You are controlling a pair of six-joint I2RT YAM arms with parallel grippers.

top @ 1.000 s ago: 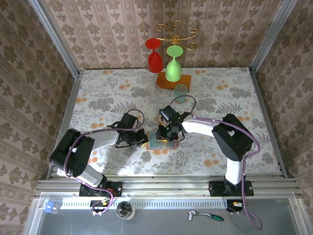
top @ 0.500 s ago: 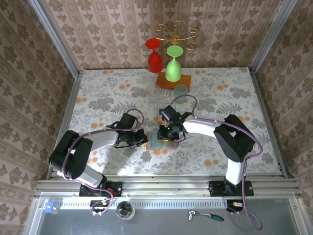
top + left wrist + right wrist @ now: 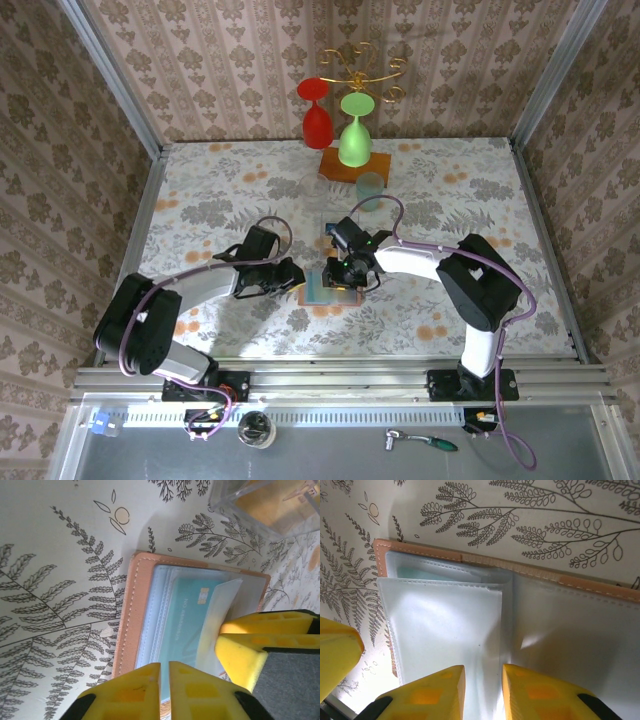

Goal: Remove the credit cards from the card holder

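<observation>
The holder (image 3: 322,291) lies open and flat on the table (image 3: 200,200), near the middle, between the two grippers. In the top view its long side runs left to right across the table, and its fold runs from near to far. Its soft inner side faces up, with the brown rim all round. In the left wrist view, a teal card (image 3: 192,612) sits flat inside a clear pocket, and a clear box (image 3: 260,510) stands just past the holder's far corner. The left gripper (image 3: 291,272) hangs just by the left end of the holder. Its yellow fingers (image 3: 132,687) are apart by only a thin crack, and nothing shows between them. The right gripper (image 3: 346,276) is over the right half of the holder, tipped down onto it. Its fingers (image 3: 427,692) are partly open near a thin clear pocket flap, which bends up toward them in the left wrist view. A second ago the left gripper was lower and right against the holder's left edge; now it has risen a little, still by that edge, and its arm has swung out more to the left. The holder and the right gripper have stayed in the same place.
</observation>
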